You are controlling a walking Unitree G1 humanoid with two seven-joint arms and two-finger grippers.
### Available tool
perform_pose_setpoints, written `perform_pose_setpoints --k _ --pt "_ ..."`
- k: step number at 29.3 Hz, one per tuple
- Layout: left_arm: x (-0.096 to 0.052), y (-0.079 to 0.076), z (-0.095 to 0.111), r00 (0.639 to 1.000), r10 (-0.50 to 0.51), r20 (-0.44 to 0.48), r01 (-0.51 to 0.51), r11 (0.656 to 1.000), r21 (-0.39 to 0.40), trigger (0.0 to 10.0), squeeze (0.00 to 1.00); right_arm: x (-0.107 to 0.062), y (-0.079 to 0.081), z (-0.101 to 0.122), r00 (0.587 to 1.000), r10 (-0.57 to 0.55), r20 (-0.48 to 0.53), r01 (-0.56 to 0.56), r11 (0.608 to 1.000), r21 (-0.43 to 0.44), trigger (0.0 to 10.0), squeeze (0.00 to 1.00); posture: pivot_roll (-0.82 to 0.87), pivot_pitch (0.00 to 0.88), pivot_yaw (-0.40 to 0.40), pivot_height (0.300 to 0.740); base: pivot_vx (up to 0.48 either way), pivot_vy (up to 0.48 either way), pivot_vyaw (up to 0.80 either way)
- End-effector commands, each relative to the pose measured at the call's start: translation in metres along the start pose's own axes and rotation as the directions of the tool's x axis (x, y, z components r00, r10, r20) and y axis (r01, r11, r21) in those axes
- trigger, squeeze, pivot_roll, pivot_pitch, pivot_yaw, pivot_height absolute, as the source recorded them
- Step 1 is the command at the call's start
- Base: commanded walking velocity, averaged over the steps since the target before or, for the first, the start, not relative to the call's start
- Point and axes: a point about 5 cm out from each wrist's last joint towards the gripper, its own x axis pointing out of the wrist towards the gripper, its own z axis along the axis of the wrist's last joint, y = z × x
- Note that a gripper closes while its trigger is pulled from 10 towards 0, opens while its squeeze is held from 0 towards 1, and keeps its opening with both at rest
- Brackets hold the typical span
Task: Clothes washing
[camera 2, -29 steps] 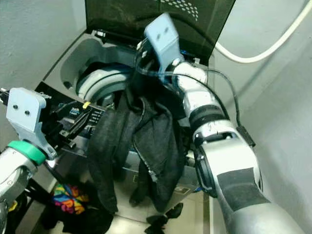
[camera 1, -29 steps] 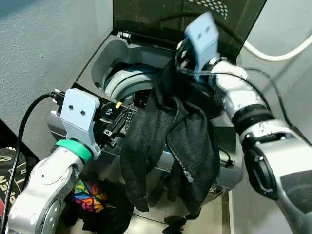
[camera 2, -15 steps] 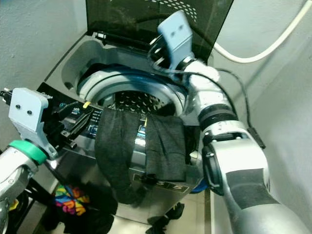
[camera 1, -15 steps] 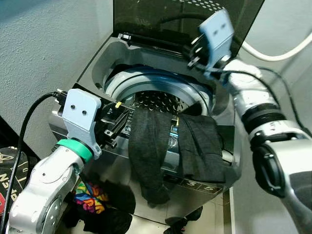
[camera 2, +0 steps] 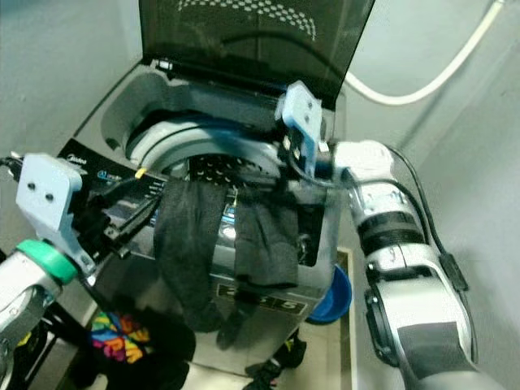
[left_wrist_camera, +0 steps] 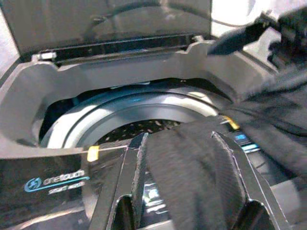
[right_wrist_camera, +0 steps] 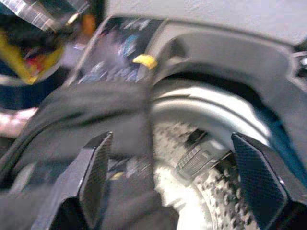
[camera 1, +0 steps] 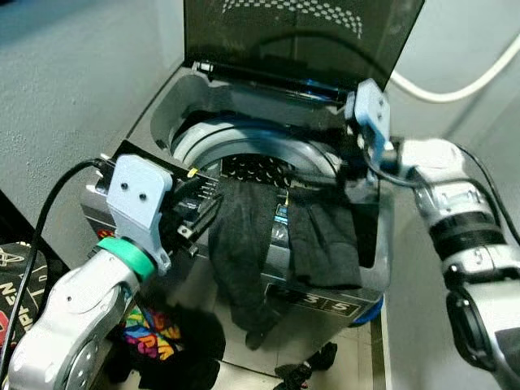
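A dark grey garment (camera 1: 252, 244) hangs over the front rim of the open top-loading washing machine (camera 1: 162, 114), 2 parts trailing down its front panel. The right claw (right_wrist_camera: 168, 177), fingers spread, hovers above the drum. The left claw (left_wrist_camera: 184, 177), open, points at the garment.

Ahead of my left jaws (left_wrist_camera: 184, 191) the dark garment (camera 1: 244, 244) drapes over the washer's front rim (camera 1: 325, 301), blocking the straight way in. Beyond it the drum mouth (left_wrist_camera: 144, 129) lies open, the raised lid (camera 1: 301, 36) standing behind as a back wall. My right jaws (right_wrist_camera: 180, 177), spread wide, hang over the drum's right edge with bare perforated drum between them and garment crowding one side.
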Motion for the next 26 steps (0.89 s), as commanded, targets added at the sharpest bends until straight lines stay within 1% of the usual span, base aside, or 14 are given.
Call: perform_pose_setpoints --k 1,3,5,8,11,13,14,15,16,17,18,21,23,26 --pt "-0.001 -0.005 -0.001 1.000 -0.028 -0.003 0.028 1.000 -0.011 10.0 0.00 0.001 0.007 -0.004 0.998 0.055 -0.035 -0.056 0.998 -0.029 10.0 1.00 0.08 0.028 -0.024 0.740 0.000 0.000 0.00" --pt "-0.001 -0.005 -0.001 0.999 -0.033 0.004 0.033 0.999 -0.025 10.0 0.00 0.003 0.017 -0.008 0.991 0.125 -0.046 -0.126 0.991 -0.038 10.0 1.00 0.08 0.028 -0.024 0.740 0.000 0.000 0.00" --pt "-0.001 -0.006 0.000 0.999 -0.034 0.006 0.034 0.999 -0.029 10.0 0.00 0.002 0.020 -0.009 0.988 0.147 -0.053 -0.149 0.988 -0.043 10.0 1.00 0.08 0.033 -0.026 0.740 0.000 0.000 0.00" --pt "-0.002 -0.005 -0.001 1.000 -0.027 0.003 0.027 0.999 -0.036 10.0 0.00 -0.001 0.026 -0.013 0.975 0.191 -0.117 -0.204 0.972 -0.113 10.0 1.00 0.08 0.037 -0.029 0.740 0.000 0.000 0.00" --pt "-0.003 -0.006 -0.002 1.000 -0.025 0.001 0.025 0.999 -0.038 10.0 0.00 0.001 0.029 -0.012 0.972 0.199 -0.122 -0.216 0.966 -0.146 10.0 1.00 0.08 0.040 -0.032 0.740 0.000 0.000 0.00" --pt "-0.004 -0.007 -0.002 1.000 -0.022 0.001 0.022 0.999 -0.041 10.0 0.00 0.009 0.034 -0.012 0.973 0.182 -0.145 -0.212 0.951 -0.225 10.0 1.00 0.08 0.043 -0.037 0.740 0.000 0.000 0.00" --pt "-0.004 -0.007 -0.002 1.000 -0.022 0.001 0.022 0.999 -0.041 10.0 0.00 0.009 0.034 -0.012 0.973 0.182 -0.145 -0.212 0.951 -0.225 10.0 1.00 0.08 0.043 -0.037 0.740 0.000 0.000 0.00" --pt "-0.004 -0.007 -0.002 1.000 -0.020 0.001 0.020 0.999 -0.042 10.0 0.00 0.014 0.037 -0.012 0.973 0.171 -0.154 -0.207 0.943 -0.262 10.0 1.00 0.08 0.045 -0.038 0.740 0.000 0.000 0.00" --pt "-0.004 -0.007 -0.002 1.000 -0.018 0.000 0.018 0.999 -0.042 10.0 0.00 0.022 0.041 -0.012 0.973 0.169 -0.159 -0.211 0.929 -0.304 10.0 0.00 0.08 0.045 -0.038 0.740 0.000 0.000 0.00" --pt "-0.004 -0.007 -0.002 1.000 -0.018 0.000 0.018 0.999 -0.042 10.0 0.00 0.022 0.041 -0.012 0.973 0.169 -0.159 -0.211 0.929 -0.304 10.0 0.00 0.08 0.045 -0.038 0.740 0.000 0.000 0.00" --pt "-0.004 -0.007 -0.002 1.000 -0.017 -0.001 0.017 0.999 -0.043 10.0 0.00 0.031 0.047 -0.013 0.969 0.171 -0.177 -0.226 0.905 -0.361 10.0 0.00 0.08 0.050 -0.039 0.740 0.000 0.000 0.00" --pt "-0.005 -0.007 -0.002 1.000 -0.016 -0.002 0.016 0.999 -0.043 10.0 0.00 0.036 0.051 -0.017 0.963 0.166 -0.213 -0.244 0.871 -0.426 10.0 0.00 0.08 0.054 -0.041 0.740 0.000 0.000 0.00" --pt "-0.005 -0.007 -0.002 1.000 -0.015 -0.004 0.015 0.999 -0.044 10.0 0.00 0.042 0.053 -0.017 0.969 0.140 -0.204 -0.219 0.866 -0.449 10.0 0.00 0.08 0.055 -0.043 0.740 0.000 0.000 0.00" --pt "-0.005 -0.007 -0.001 1.000 -0.011 -0.003 0.010 0.999 -0.045 10.0 0.00 0.054 0.058 -0.013 0.979 0.141 -0.144 -0.191 0.877 -0.441 10.0 0.00 0.08 0.057 -0.046 0.740 0.000 0.000 0.00"
